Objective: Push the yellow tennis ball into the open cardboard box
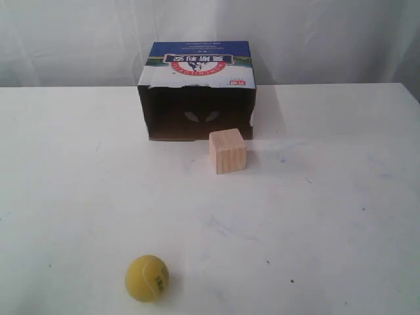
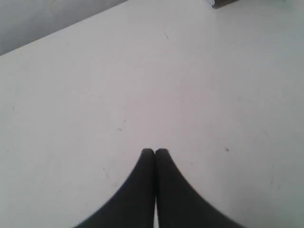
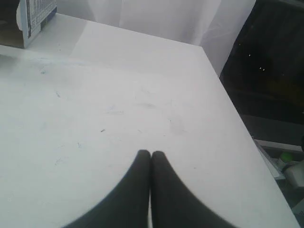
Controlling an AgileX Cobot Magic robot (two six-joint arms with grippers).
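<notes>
The yellow tennis ball (image 1: 147,278) rests on the white table near the front edge, left of centre in the exterior view. The open cardboard box (image 1: 197,92) lies on its side at the back, its dark opening facing forward and a blue printed panel on top. Neither arm shows in the exterior view. My left gripper (image 2: 154,151) is shut with nothing in it, hovering over bare table; a corner of the box (image 2: 223,3) shows at the frame's edge. My right gripper (image 3: 151,153) is also shut and empty, with a side of the box (image 3: 33,19) far off.
A pale wooden cube (image 1: 227,151) stands just in front of the box's right half, partly before the opening. The table's right edge (image 3: 237,118) drops off to a dark floor area. A white curtain hangs behind the table.
</notes>
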